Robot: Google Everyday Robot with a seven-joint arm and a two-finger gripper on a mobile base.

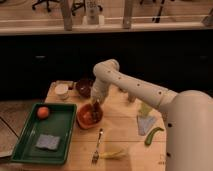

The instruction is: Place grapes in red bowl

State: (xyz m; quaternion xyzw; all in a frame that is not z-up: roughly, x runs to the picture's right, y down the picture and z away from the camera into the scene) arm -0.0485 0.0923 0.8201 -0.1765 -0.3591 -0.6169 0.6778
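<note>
The gripper (94, 106) hangs directly over the red bowl (89, 117), its fingers narrowed around a small dark lump that I judge to be the grapes (92, 111), so the drop is straight down with no sideways travel needed. Around the red bowl I count one darker bowl (84, 87), one white cup (62, 91), one orange (43, 112), one fork (97, 146) and one green tray (63, 135).

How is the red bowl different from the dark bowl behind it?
The red bowl is bright orange-red; the dark bowl is maroon-brown. The red bowl sits nearer the table's front, beside the green tray; the dark bowl sits farther back, next to the white cup. The pincer hangs over the red bowl, not the dark one. Both are round and upright.
</note>
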